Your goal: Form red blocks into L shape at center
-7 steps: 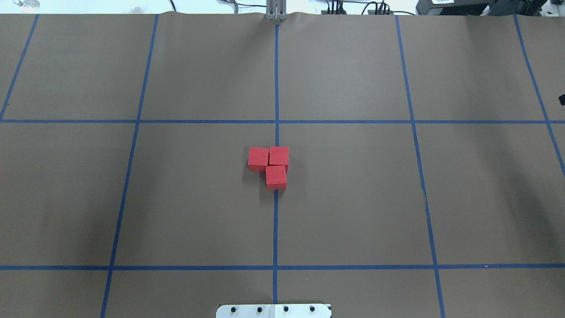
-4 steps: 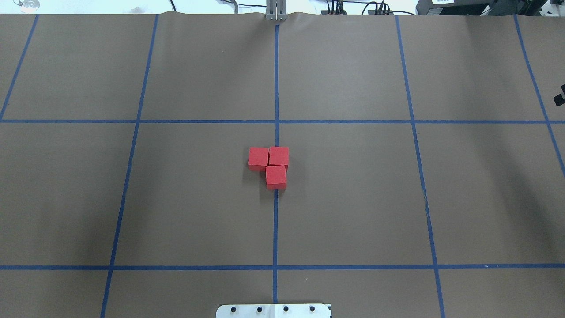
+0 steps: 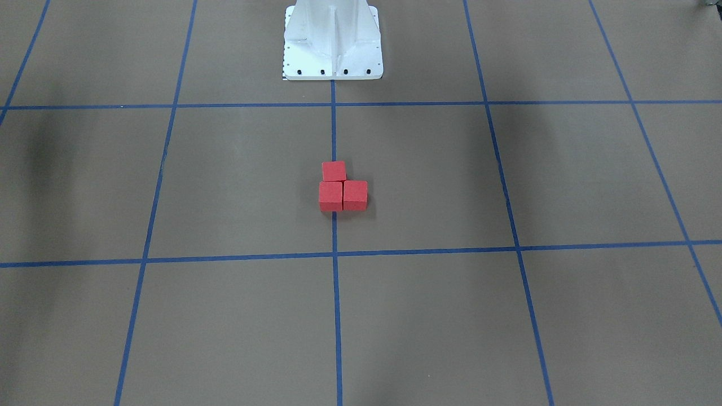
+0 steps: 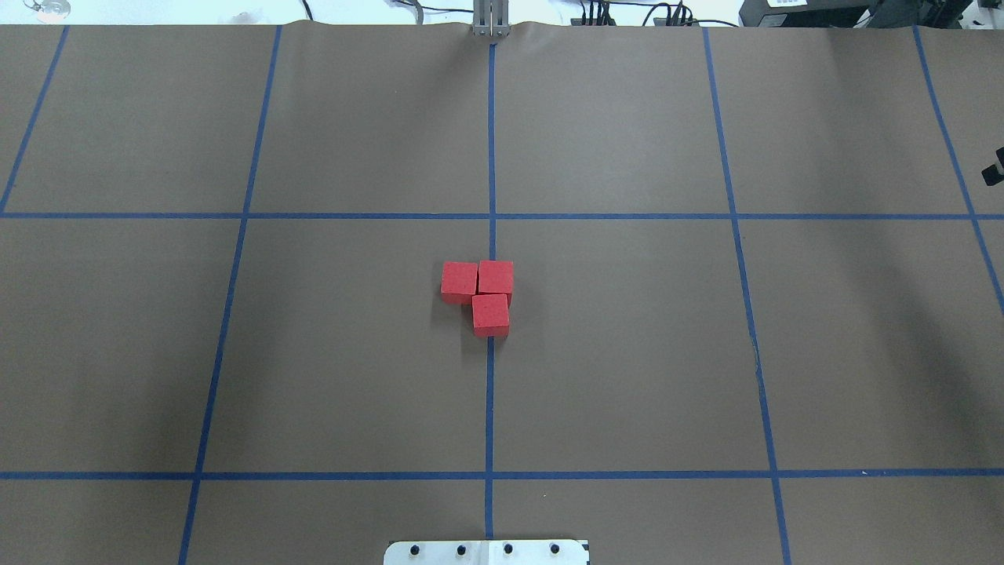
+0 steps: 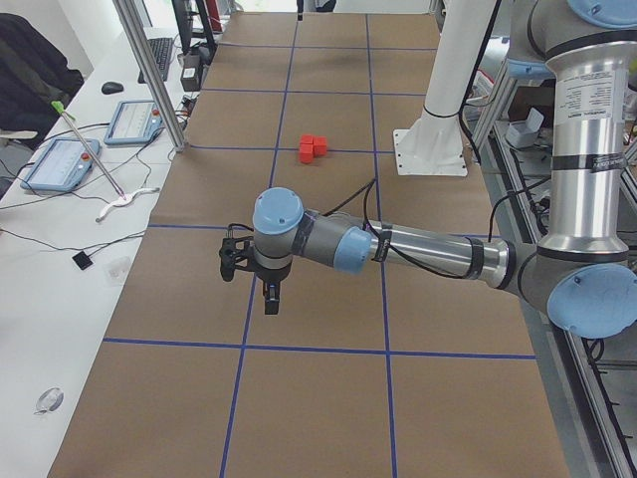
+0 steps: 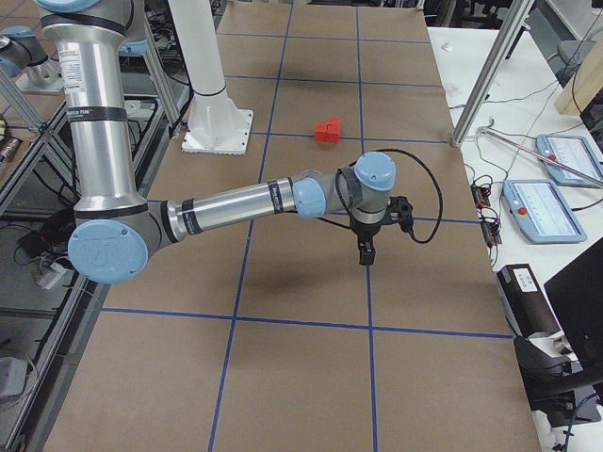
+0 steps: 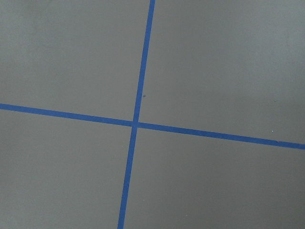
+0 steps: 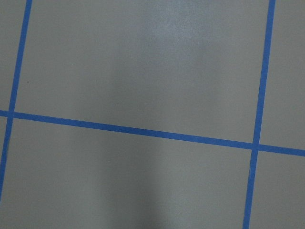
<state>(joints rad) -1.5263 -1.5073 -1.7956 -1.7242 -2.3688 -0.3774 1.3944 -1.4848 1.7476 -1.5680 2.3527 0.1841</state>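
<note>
Three red blocks (image 4: pixel 459 281) (image 4: pixel 496 278) (image 4: pixel 491 314) lie touching in an L on the center (image 4: pixel 549 314), across the middle blue tape line. They also show in the front-facing view as red blocks (image 3: pixel 334 171) (image 3: pixel 330 195) (image 3: pixel 355 194). My left gripper (image 5: pixel 272 305) points down over the paper, well away from the blocks (image 5: pixel 313 148). The right gripper (image 6: pixel 366 258) also points down, apart from the blocks (image 6: pixel 327 130). Both are open. Both wrist views show only paper and tape.
The white robot base (image 3: pixel 333 39) stands on the middle line at the near edge. A dark bit of the right arm (image 4: pixel 994 169) pokes in at the overhead view's right edge. Tablets (image 5: pixel 58 164) and cables lie on the white bench beside the paper.
The dark bit at the overhead view's right edge has crept slightly left and up. The three blocks have not moved.
</note>
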